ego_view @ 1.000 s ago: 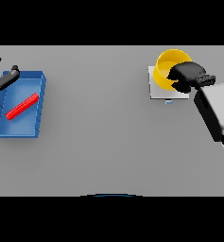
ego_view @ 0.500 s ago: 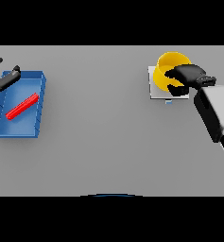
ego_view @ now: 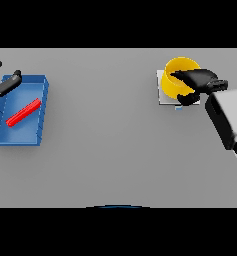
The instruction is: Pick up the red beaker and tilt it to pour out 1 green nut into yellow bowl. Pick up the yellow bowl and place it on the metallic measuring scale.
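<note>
The yellow bowl (ego_view: 174,79) stands on the flat metallic scale (ego_view: 163,98) at the right rear of the table. My right hand (ego_view: 199,80) has opened around the bowl's right rim, with fingers over the rim and the thumb (ego_view: 189,98) curled against the outer wall. A long red object (ego_view: 23,112) lies slantwise in the blue tray (ego_view: 41,111) at the left. My left hand (ego_view: 4,84) is open and empty at the tray's far left corner. No green nut shows.
The right forearm (ego_view: 229,120) slants across the table's right side. The blue tray takes up the left edge.
The right hand and the bowl have shifted slightly left and toward me over the scale. The left hand has barely moved.
</note>
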Controlling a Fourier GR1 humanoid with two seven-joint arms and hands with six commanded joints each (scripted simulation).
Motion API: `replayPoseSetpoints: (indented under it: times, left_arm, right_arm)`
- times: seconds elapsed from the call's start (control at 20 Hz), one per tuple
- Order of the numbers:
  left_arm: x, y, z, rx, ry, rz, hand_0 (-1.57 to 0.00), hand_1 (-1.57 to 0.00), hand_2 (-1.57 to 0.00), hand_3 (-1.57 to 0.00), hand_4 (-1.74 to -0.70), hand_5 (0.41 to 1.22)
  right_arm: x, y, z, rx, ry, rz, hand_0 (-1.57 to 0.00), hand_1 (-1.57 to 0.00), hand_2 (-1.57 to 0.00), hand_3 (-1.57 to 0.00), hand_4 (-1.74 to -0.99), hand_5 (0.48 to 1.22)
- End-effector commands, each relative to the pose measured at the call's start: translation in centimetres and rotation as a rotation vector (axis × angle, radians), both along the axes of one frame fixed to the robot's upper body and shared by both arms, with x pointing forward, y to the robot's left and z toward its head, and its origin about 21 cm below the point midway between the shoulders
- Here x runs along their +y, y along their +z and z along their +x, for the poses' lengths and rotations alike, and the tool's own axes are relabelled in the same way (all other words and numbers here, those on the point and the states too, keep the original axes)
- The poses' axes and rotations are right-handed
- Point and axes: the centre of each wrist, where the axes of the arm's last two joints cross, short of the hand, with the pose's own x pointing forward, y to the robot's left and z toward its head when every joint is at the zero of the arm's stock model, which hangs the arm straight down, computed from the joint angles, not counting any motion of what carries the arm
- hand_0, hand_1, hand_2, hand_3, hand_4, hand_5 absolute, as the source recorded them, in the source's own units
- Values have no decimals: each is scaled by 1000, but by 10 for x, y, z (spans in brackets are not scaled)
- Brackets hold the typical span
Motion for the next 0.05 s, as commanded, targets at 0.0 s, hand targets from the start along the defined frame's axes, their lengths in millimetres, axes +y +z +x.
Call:
replayPoseSetpoints:
  times: [0.0]
  left_arm:
    - [1,1,-1,-2,2,0,1,1,1,1,-833,760]
  right_arm:
    - [-2,0,-1,1,-3,1,-64,-63,-50,-42,-1390,779]
